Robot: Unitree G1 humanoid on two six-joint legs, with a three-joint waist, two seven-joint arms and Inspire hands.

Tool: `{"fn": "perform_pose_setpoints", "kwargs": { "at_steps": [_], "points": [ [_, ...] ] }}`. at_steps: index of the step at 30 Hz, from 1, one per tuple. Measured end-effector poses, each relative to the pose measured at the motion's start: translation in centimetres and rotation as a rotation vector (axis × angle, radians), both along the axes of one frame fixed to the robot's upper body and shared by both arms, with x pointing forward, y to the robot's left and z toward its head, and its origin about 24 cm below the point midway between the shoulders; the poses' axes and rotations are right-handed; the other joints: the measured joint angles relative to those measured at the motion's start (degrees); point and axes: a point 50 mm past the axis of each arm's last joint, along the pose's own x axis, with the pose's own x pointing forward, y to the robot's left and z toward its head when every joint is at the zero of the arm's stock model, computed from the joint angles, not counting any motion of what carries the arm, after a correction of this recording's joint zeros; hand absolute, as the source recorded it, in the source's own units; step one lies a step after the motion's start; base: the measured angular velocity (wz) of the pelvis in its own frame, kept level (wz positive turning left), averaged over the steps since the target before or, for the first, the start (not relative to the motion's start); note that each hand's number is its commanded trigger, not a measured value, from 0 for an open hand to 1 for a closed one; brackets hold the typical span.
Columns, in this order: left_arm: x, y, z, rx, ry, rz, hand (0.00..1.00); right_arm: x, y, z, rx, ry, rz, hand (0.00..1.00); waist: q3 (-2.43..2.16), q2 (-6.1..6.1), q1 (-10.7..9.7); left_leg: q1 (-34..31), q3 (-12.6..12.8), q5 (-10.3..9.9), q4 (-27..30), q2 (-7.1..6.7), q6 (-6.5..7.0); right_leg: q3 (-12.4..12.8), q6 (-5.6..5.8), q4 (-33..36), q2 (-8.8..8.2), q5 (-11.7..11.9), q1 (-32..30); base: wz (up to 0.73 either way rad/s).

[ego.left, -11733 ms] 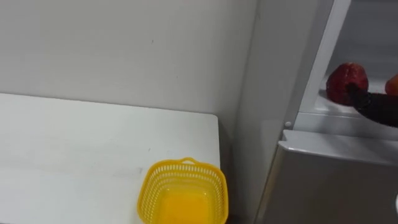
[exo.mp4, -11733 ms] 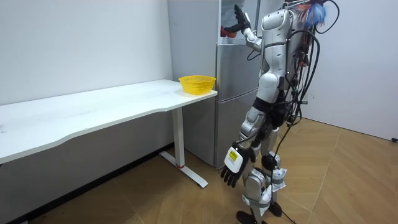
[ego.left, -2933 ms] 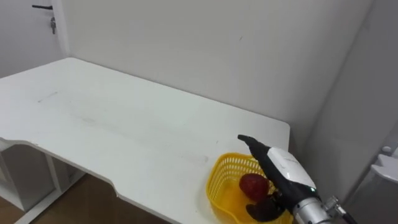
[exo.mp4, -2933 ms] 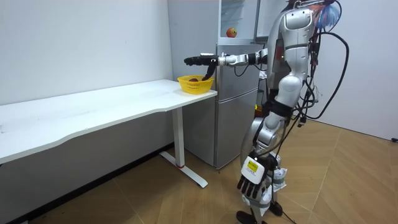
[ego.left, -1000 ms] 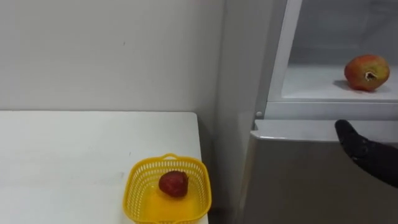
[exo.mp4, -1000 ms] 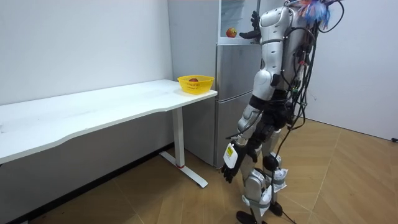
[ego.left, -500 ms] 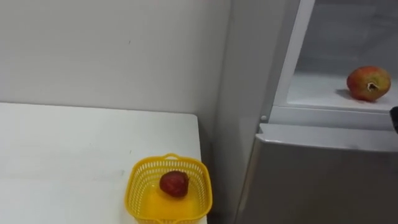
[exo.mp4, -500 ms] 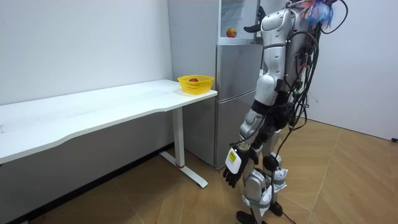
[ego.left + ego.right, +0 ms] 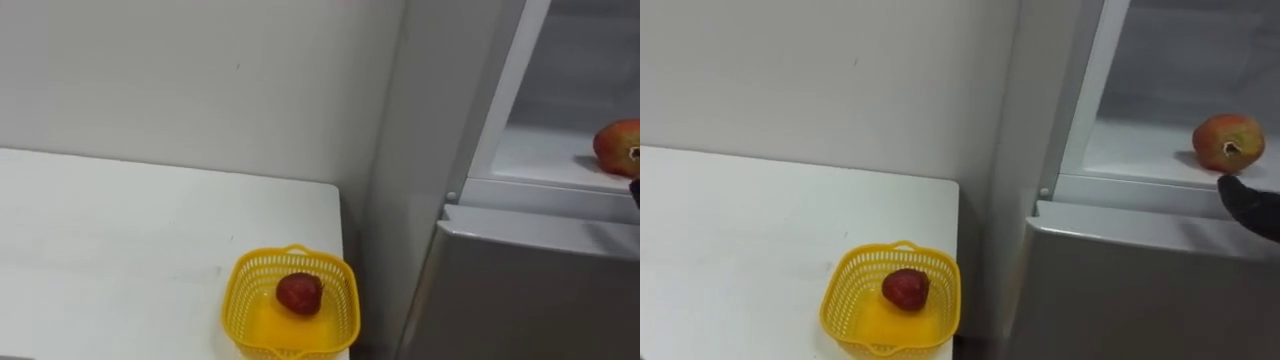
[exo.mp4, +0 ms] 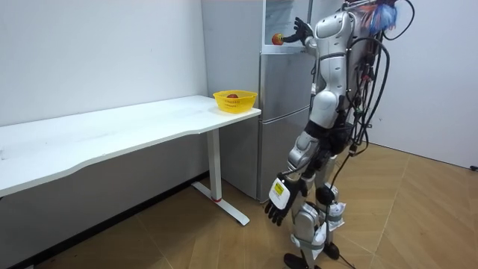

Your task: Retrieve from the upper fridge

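A long white tabletop is seen set against a plain white wall, carried on a white leg. A grey fridge is found just beside its far end, and the floor is laid in light wood herringbone.

1. One fridge is counted.
2. One white table is counted.
3. One yellow basket is counted.
4. Two fruits are counted: a dark red fruit, seen in the basket, and a red-yellow fruit, seen on the fridge shelf.
5. Two hands are counted: the right hand, seen raised at the shelf, and the left hand, seen hanging low.
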Motion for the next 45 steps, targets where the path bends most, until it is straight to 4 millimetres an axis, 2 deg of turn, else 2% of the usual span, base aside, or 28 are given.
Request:
{"fn": "perform_pose_setpoints", "kwargs": {
  "at_steps": [4, 7, 10, 13, 16, 21, 26, 30, 34, 39, 45],
  "points": [
    [-0.2, 0.5, 0.1, 0.013, 0.002, 0.018, 0.0, 1.3, -0.5, 0.4, 0.005, 0.041, 0.03, 0.0, -0.39, -1.82, 0.3, -0.1, -1.1, 0.0, 0.3, 0.0, -0.05, -1.1, -0.02, 0.1, -0.04, 0.0, 0.1, 0.09],
    [-0.4, 0.8, 0.2, 0.026, 0.016, 0.023, 0.0, 2.4, -0.8, 0.5, -0.01, 0.095, 0.045, 0.0, -0.59, -2.3, 0.6, -0.1, -1.3, -0.1, 0.3, -0.01, -0.06, -1.3, -0.01, 0.1, -0.04, 0.1, 0.2, 0.04],
    [-0.8, 0.9, 0.2, 0.03, 0.03, 0.027, 0.0, 3.1, -0.6, 0.4, -0.014, 0.126, 0.08, 0.0, -0.51, -2.2, 0.8, -0.2, -1.5, -0.1, 0.5, -0.04, -0.05, -1.8, 0.01, 0.1, -0.1, 0.1, 0.3, 0.04],
    [-1.1, 0.9, 0.2, 0.028, 0.049, 0.033, 0.0, 3.6, -0.2, 0.4, -0.024, 0.145, 0.122, 0.0, -0.16, -1.71, 0.7, -0.8, -1.9, -0.4, 1.2, 0.05, -0.06, -2.3, 0.01, 0.2, -0.1, 0.1, 0.3, 0.06],
    [-1.2, 1.1, 0.2, 0.023, 0.055, 0.03, 0.0, 3.7, -0.4, 0.7, -0.028, 0.145, 0.128, 0.0, -0.01, -1.22, 0.7, -1.3, -2.0, -0.4, 1.7, 0.11, -0.07, -2.4, -0.03, 0.6, -0.09, 0.1, -0.1, 0.03],
    [-1.4, 1.5, 0.4, 0.032, 0.064, 0.023, 0.0, 3.6, -1.9, 0.2, -0.044, 0.217, 0.101, 0.0, -0.31, -1.32, 0.9, -1.5, -2.3, -0.4, 1.9, 0.17, -0.11, -2.5, -0.04, 1.1, -0.11, 0.1, -0.3, 0.0],
    [-1.4, 1.5, 0.4, 0.034, 0.067, 0.015, 0.0, 3.9, -2.3, -0.4, -0.016, 0.254, 0.1, 0.0, -0.83, -2.03, 0.8, -1.5, -2.2, -0.3, 2.1, 0.17, -0.12, -2.6, -0.04, 1.2, -0.12, 0.1, -0.2, 0.0],
    [-1.5, 1.5, 0.4, 0.033, 0.067, 0.015, 0.0, 4.1, -2.7, -0.2, 0.004, 0.25, 0.093, 0.0, -1.03, -2.32, 0.9, -1.4, -2.2, -0.3, 2.2, 0.22, -0.12, -2.5, -0.03, 2.1, -0.16, 0.1, -0.6, 0.0],
    [-1.5, 1.6, 0.4, 0.033, 0.067, 0.015, 0.0, 3.9, -3.1, 0.4, 0.005, 0.239, 0.089, 0.0, -1.04, -2.42, 1.2, -1.4, -2.2, -0.3, 2.3, 0.17, -0.11, -2.5, -0.04, 2.1, -0.22, 0.1, -0.5, 0.0],
    [-1.7, 1.6, 0.4, 0.034, 0.07, 0.015, 0.0, 4.1, -3.0, 1.2, -0.001, 0.213, 0.087, 0.0, -0.65, -2.57, 0.6, -1.4, -2.1, -0.4, 2.4, 0.17, -0.1, -2.5, -0.04, 2.1, -0.22, 0.1, -0.5, -0.01],
    [-1.4, 2.4, 0.8, 0.052, 0.047, 0.019, 0.0, 4.0, -3.0, 3.8, -0.087, 0.155, 0.046, 0.0, -0.65, -3.44, 0.2, -2.3, -2.1, -0.2, 2.3, 0.16, -0.16, -2.5, -0.12, 2.1, -0.22, 0.0, -1.4, 0.0]
  ]
}}
